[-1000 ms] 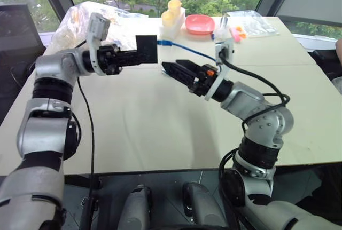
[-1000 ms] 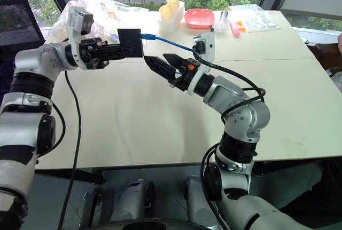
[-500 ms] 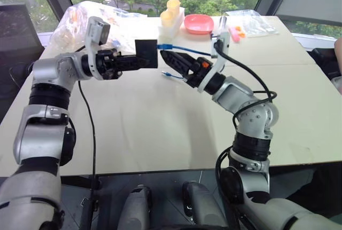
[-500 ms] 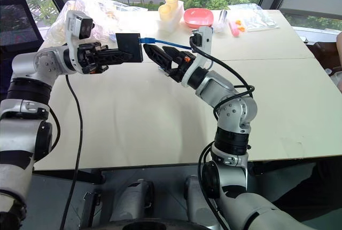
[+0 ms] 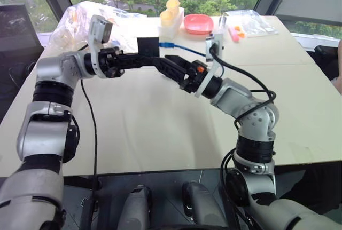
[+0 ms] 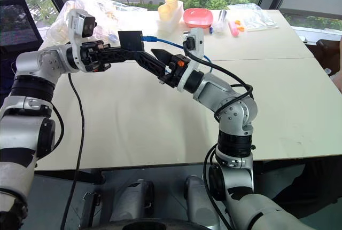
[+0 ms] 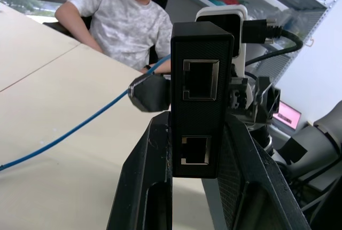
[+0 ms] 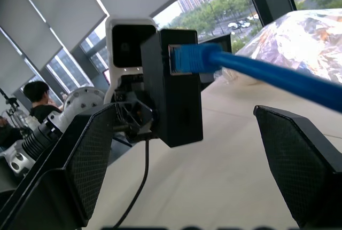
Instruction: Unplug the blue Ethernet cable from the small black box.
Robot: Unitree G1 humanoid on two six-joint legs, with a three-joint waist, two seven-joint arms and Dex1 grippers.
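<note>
On the left, left pincer [image 5: 133, 59] closed on the small black box [image 5: 148, 46], holding it up above the pale tabletop [image 5: 160, 128] with the box standing on edge. In the left wrist view, two black fingers [image 7: 147, 176] clamped on both flat sides of the box, two ports visible in its narrow face, both free. Further to the right, right pincer [image 5: 170, 63] open wide, reaching toward the box from the right, its tips just beside and slightly below the box. In the right wrist view, both fingers [image 8: 93, 155] well apart, one on each side of the box, not touching it. Blue Ethernet cable [image 5: 184, 49] plugged into the side of the box facing the right arm, plug seated in the port, cord running away to the right and down toward the tabletop behind the right wrist. At the far edge of the tabletop, crumpled clear plastic bag [image 5: 75, 19] on the left, then yellow cups [image 5: 171, 10] in a white holder, pink bowl [image 5: 199, 24], and another clear bag [image 5: 251, 22] to the right. Person in a light patterned shirt [image 7: 128, 27] seated behind the tabletop, seen in the left wrist view.
</note>
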